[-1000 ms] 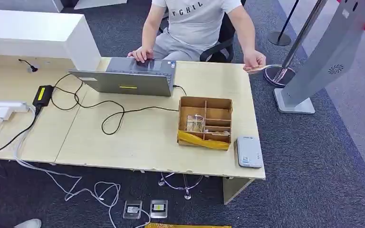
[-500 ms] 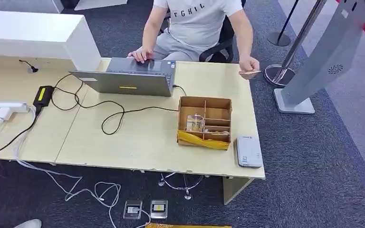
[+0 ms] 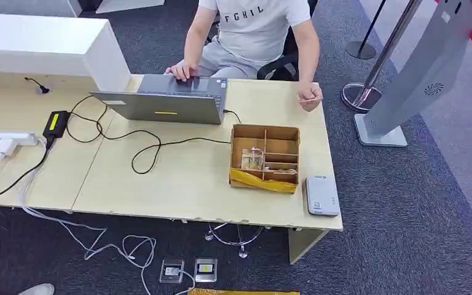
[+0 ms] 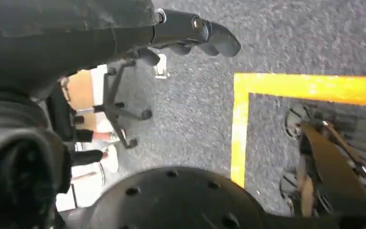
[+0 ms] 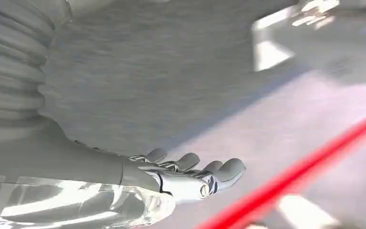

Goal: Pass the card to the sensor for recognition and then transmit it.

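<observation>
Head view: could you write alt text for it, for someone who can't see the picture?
A seated person holds a card over the far right corner of a wooden desk, their other hand on a grey laptop. Nearer sit a compartmented cardboard box and a white card sensor.

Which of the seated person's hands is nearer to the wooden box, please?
Their left hand, holding the card just beyond the box; their right hand rests on the laptop.
</observation>
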